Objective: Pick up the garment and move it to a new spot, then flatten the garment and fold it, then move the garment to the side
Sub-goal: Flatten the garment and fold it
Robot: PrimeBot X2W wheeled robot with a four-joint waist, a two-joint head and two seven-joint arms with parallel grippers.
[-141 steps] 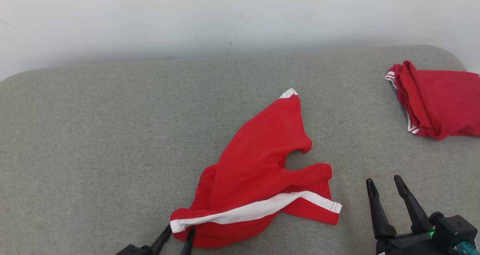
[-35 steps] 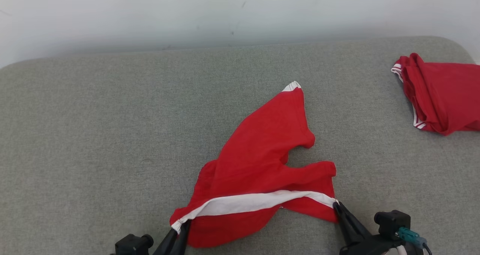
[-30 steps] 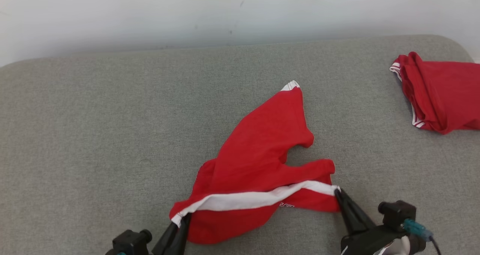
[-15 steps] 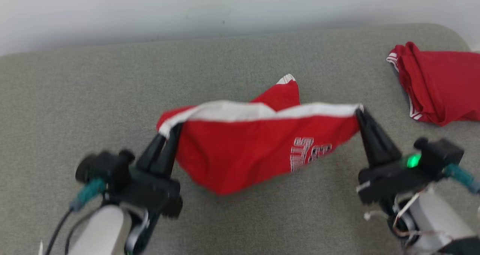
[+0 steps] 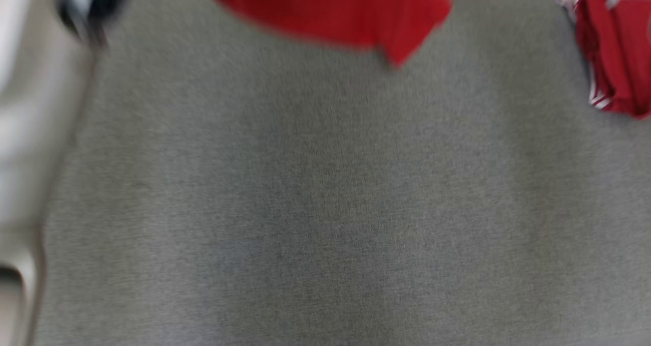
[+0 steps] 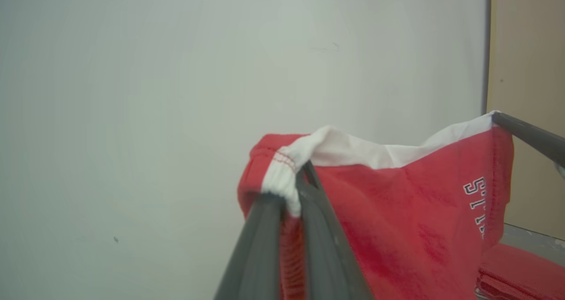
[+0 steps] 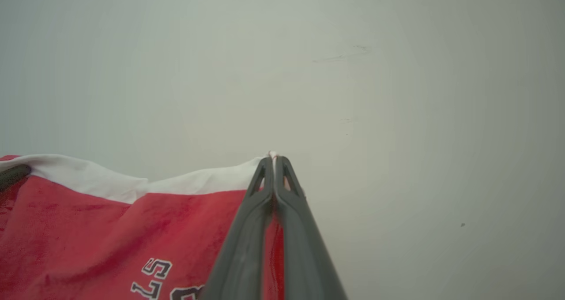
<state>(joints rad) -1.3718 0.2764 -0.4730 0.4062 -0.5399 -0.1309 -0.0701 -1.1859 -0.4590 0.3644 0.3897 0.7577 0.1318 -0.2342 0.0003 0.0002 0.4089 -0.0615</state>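
A grey fabric surface [image 5: 325,208] takes up most of the blurred head view. Behind it a pale wall [image 7: 397,92] forms the backdrop in both wrist views, with a beige panel [image 6: 529,61] at its edge in the left wrist view.

The red garment [image 6: 397,220] hangs in front of that wall, stretched sideways between the two grippers and held by its top edge. In the head view its lower part shows at the top of the frame, above the grey surface; the blur hides whether it touches. A second red garment [image 5: 615,56] with thin white trim lies bunched on the surface at the far right, well apart from the held one. A pale forearm [image 5: 25,132] runs along the left edge of the head view.

The left gripper [image 6: 300,187] is clamped on one end of the white waistband [image 6: 353,148] — its fingers are nearly together, with bunched white and red cloth pinched between them. The right gripper [image 7: 273,161] is closed tight on the other end, fingertips meeting over the very corner of the band. Dark-outlined white lettering [image 7: 154,275] sits on the red cloth below the band, close to the right gripper; it is cut off and cannot be read whole.
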